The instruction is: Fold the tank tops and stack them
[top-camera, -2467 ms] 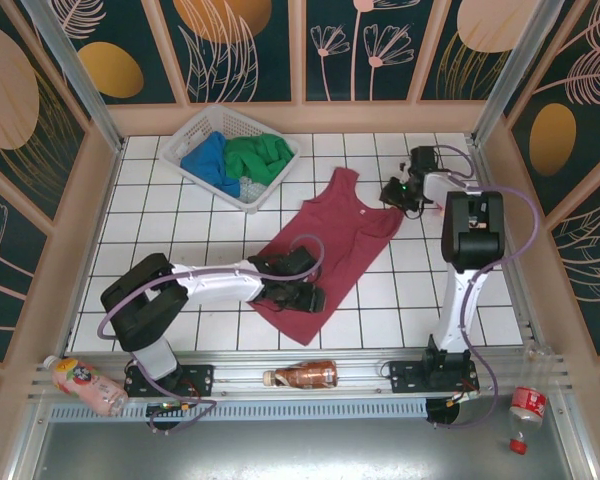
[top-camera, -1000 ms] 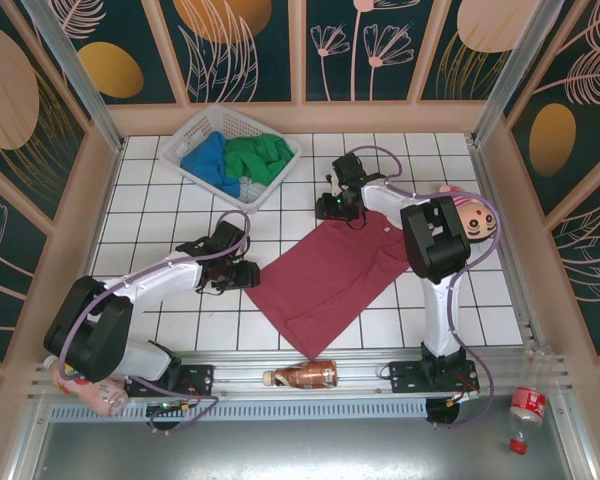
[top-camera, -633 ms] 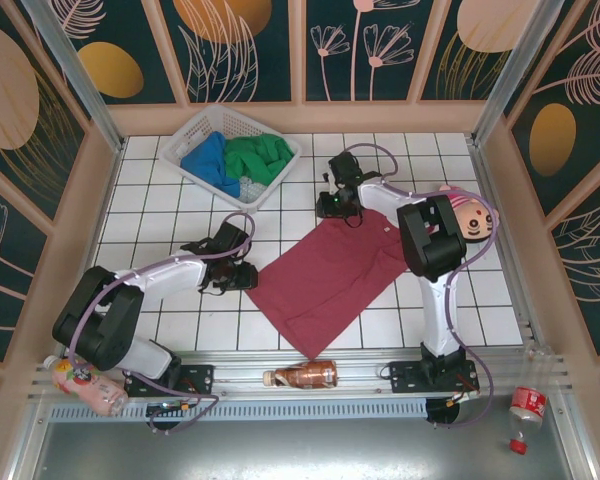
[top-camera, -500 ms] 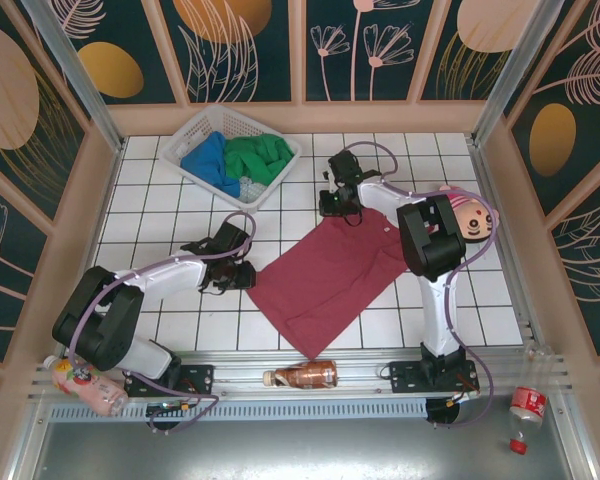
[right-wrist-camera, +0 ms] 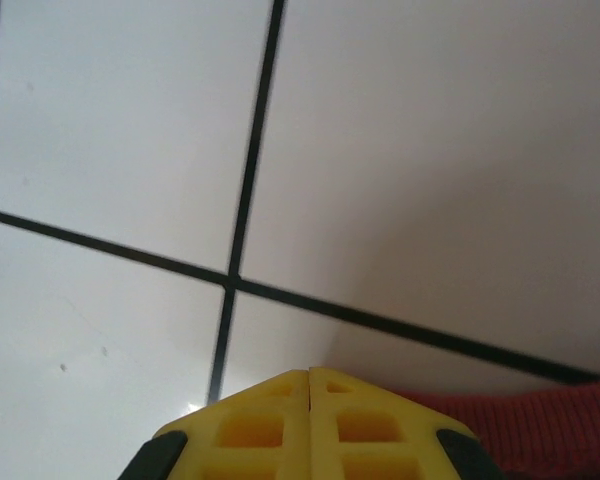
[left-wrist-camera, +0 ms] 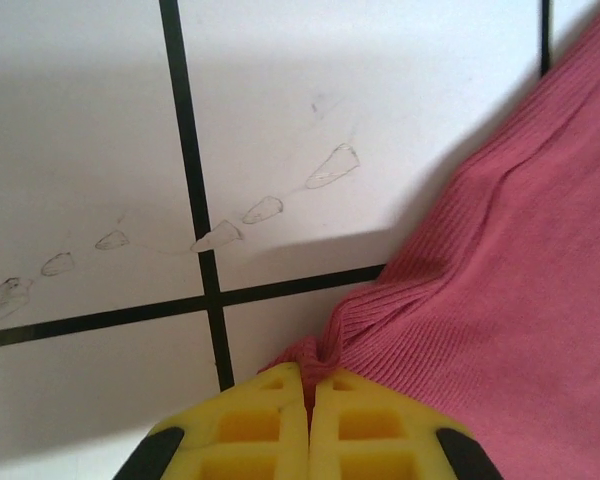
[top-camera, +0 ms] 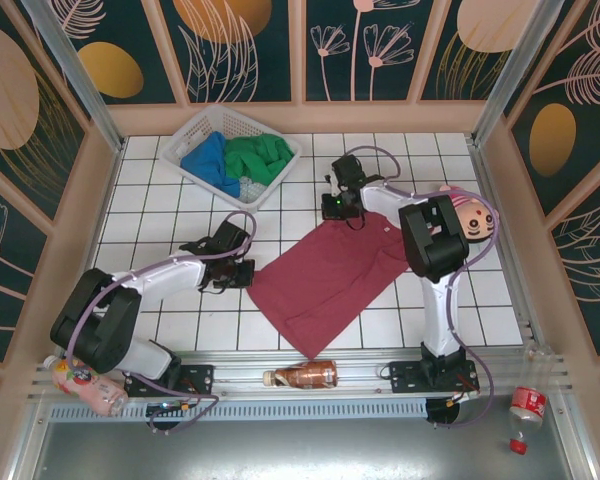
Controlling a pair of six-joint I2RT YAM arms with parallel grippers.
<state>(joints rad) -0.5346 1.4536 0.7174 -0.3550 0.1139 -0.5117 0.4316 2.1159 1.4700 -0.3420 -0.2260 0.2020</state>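
Left end effector (left-wrist-camera: 308, 375) clamped on maroon tank top (left-wrist-camera: 500, 330), plain from wrist; right end effector (right-wrist-camera: 310, 378) together.

My top camera looks steeply down from high at the near side, taking in the whole tiled bench (top-camera: 140, 190). Each wrist camera rides close over the tiles, looking past the left gripper (left-wrist-camera: 308, 385) or right gripper (right-wrist-camera: 310, 385). All three share the maroon tank top (top-camera: 325, 275), lower right in both wrist frames.
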